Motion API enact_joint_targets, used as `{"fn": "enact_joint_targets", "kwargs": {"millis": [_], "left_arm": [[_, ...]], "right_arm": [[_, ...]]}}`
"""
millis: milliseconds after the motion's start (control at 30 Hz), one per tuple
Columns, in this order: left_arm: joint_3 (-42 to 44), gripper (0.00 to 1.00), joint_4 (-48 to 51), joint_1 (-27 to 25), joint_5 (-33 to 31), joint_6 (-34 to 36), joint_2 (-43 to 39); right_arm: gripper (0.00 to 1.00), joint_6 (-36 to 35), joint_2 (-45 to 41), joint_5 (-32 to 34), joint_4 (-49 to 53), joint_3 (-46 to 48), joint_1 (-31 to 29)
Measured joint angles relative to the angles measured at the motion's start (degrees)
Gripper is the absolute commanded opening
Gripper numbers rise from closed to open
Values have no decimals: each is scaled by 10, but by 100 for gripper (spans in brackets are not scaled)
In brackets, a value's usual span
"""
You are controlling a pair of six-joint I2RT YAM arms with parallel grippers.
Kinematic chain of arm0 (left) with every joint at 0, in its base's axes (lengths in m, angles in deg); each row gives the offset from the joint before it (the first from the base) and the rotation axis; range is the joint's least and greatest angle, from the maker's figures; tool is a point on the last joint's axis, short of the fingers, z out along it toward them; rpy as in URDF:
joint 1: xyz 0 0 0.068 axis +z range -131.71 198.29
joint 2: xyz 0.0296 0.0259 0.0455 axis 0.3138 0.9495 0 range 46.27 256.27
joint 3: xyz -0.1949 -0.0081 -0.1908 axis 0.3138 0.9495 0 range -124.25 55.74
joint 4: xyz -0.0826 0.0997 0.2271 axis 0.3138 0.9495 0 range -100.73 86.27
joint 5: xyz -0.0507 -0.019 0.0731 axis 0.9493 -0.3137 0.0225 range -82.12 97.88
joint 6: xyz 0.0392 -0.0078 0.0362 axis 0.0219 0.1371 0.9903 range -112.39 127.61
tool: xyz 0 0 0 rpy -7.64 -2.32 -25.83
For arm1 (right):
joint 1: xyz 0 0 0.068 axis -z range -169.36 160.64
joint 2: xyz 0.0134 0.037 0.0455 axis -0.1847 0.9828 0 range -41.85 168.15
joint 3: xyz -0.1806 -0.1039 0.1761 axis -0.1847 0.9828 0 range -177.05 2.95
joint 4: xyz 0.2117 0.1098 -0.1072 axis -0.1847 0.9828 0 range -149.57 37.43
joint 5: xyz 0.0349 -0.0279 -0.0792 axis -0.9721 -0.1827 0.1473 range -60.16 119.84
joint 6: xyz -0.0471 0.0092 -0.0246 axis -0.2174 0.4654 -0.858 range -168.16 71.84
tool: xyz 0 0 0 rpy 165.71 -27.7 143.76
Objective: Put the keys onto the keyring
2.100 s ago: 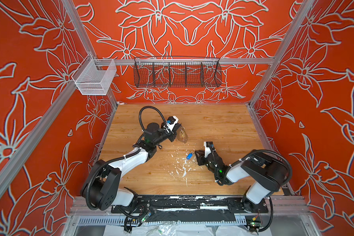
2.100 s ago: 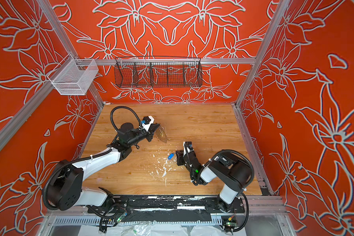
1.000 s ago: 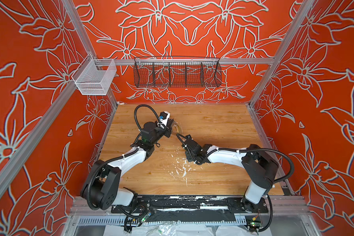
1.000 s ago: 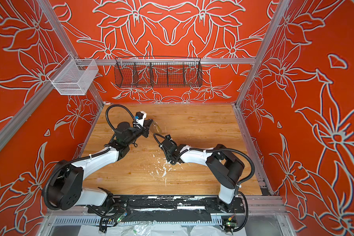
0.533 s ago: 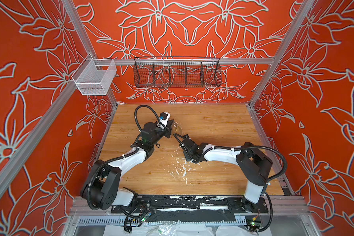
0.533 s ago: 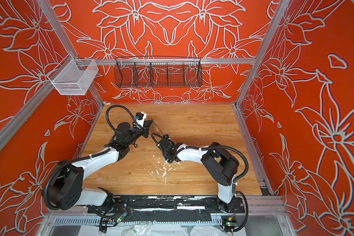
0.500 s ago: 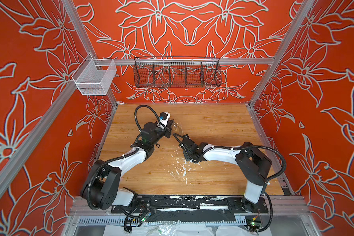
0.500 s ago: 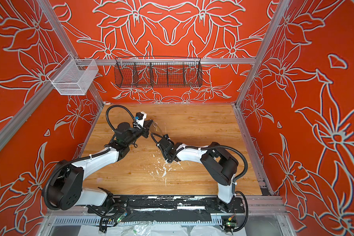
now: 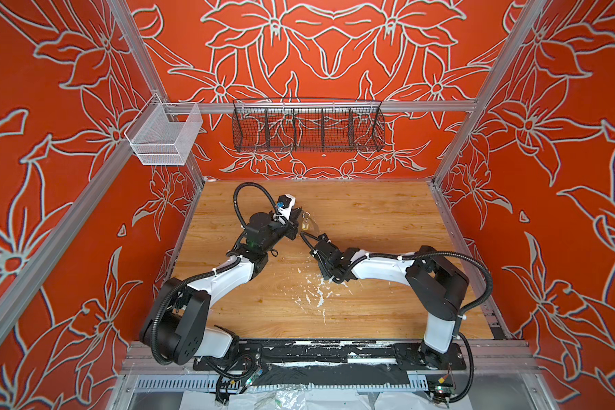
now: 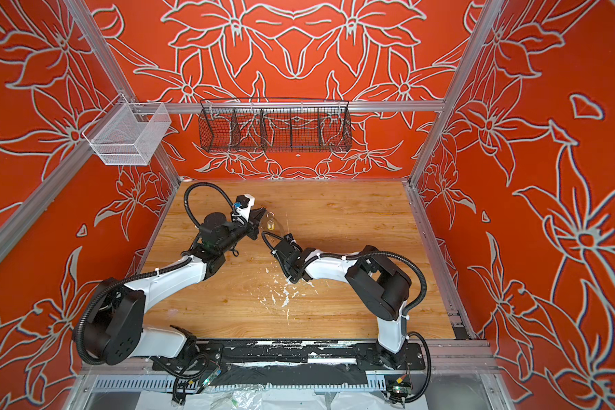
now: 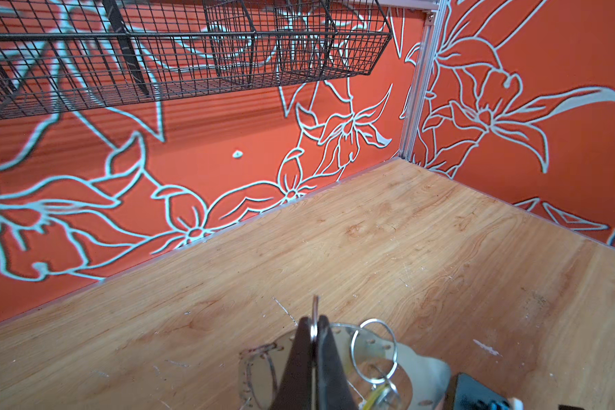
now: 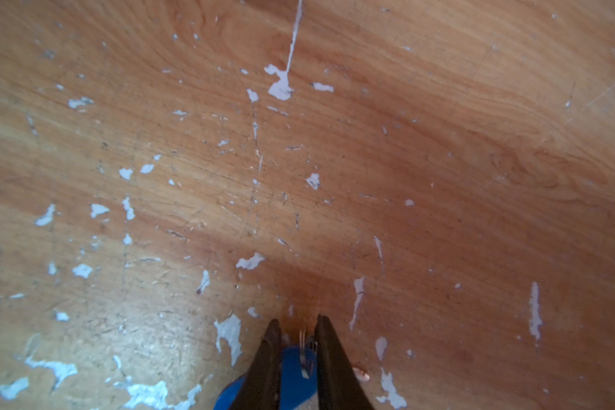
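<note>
My left gripper [image 11: 314, 330] is shut on the edge of the keyring [image 11: 416, 358], a flat greyish plate with small holes, and holds it above the wooden table [image 11: 441, 248]. A wire ring [image 11: 352, 349] on the plate carries the yellow-tagged key [image 11: 375, 399], which in both top views hangs beside that gripper [image 9: 296, 217] [image 10: 260, 216]. My right gripper [image 12: 295, 326] points down at the table, jaws narrowed around the blue-tagged key [image 12: 292, 369] and its small metal ring. In both top views the right gripper [image 9: 334, 279] [image 10: 292, 280] hides the blue key.
A black wire basket [image 9: 308, 129] hangs on the back wall and a white mesh basket [image 9: 164, 135] on the left rail. White chipped patches [image 9: 316, 296] mark the table beside the right gripper. Red walls close in three sides.
The right gripper's jaws have narrowed around the blue-tagged key while its arm shifted slightly left. The left gripper has held still with the keyring.
</note>
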Motion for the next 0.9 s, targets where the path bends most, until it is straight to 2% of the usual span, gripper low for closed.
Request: {"fn": "enact_joint_targets", "kwargs": {"millis": [267,600,733,900], "left_arm": [[0,0,0,0,0,0,0],[0,0,0,0,1,0,0],[0,0,0,0,8,0,0],[0,0,-1,0,48,7,0]], "right_arm": [[2,3,0,7,0,0,0],[0,4,-64,9,-28,51,0],[0,-15,-149,-25,-117,139,1],[0,-69,-299,-136,-314,302,18]]}}
